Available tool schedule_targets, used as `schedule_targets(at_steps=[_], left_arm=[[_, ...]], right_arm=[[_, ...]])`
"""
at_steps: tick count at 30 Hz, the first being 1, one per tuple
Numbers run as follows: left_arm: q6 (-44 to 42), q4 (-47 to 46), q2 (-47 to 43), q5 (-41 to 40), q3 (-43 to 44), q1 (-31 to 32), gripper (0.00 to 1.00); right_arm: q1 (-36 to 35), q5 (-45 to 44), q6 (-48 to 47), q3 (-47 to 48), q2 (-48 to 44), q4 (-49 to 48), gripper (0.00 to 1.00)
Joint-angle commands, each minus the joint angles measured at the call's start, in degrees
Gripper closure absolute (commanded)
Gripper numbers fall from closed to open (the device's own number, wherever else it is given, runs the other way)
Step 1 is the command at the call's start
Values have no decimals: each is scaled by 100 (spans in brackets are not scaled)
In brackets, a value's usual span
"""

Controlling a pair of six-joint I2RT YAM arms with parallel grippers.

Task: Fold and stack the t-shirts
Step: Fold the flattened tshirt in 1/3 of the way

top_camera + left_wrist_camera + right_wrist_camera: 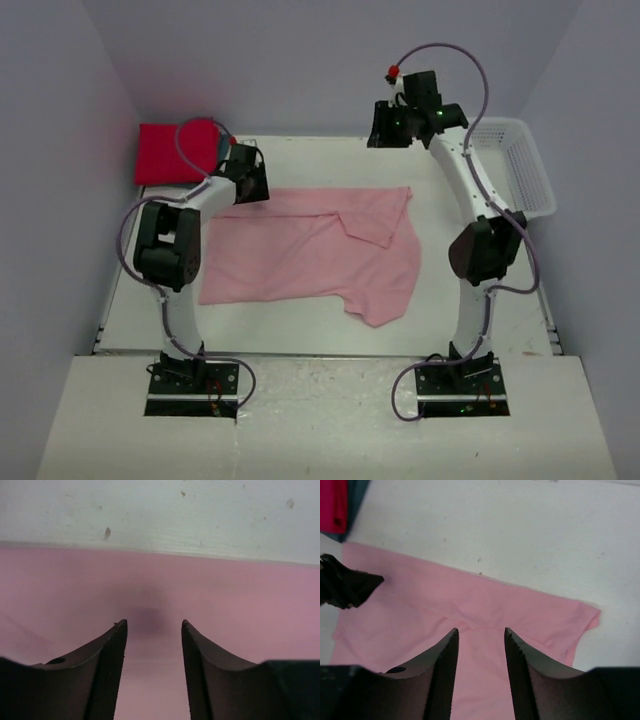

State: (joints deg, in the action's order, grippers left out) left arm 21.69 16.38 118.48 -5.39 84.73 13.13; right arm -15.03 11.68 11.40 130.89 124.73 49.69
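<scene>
Folding the pink t-shirt (300, 255) looks half done; it lies flat on the table (480, 320), far side flapped over; the left pincer (154, 625) and right pincer (481, 632) stand partly open, holding nothing; next they must pinch an edge.

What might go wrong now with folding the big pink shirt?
1. The left tool hangs open, low over the pink shirt at its far edge. Pulling away, it might snag the cloth and drag the fold crooked.
2. A sleeve sticks out on the near side, so the next fold may come out lumpy.
3. The red shirt lies close to the left arm; a wide swing might nudge it.
</scene>
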Motion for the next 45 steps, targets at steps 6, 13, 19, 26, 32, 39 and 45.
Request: schedule_targets(at_steps=[6,13,19,26,32,39,45], left_arm=[[-209,-434,-2985,-587,-1045,1295,25],[-253,-1047,-3551,1496,-2143,2526,71],[-87,-1532,-3007,778,-2725,4100,68],[-113,-2182,-2566,-67,-2795,5217,67],[-130,-2289,-2057,-261,-2655,5859,63],[-236,-2245,-1415,-797,-2382,6220,60],[-297,-2192,-1125,-1069,-2268,6246,59]], right_arm=[[-115,-736,494,-2698,-4340,-479,19],[-115,-1273,706,-4649,-6362,-258,18],[-115,-1397,706,-5574,-7462,-188,17],[-115,-1458,759,-5785,-7858,40,16],[-115,-1573,776,-5961,-7981,23,15],[-115,-1538,811,-6023,-8166,32,14],[-115,-1371,794,-6005,-8289,41,13]])
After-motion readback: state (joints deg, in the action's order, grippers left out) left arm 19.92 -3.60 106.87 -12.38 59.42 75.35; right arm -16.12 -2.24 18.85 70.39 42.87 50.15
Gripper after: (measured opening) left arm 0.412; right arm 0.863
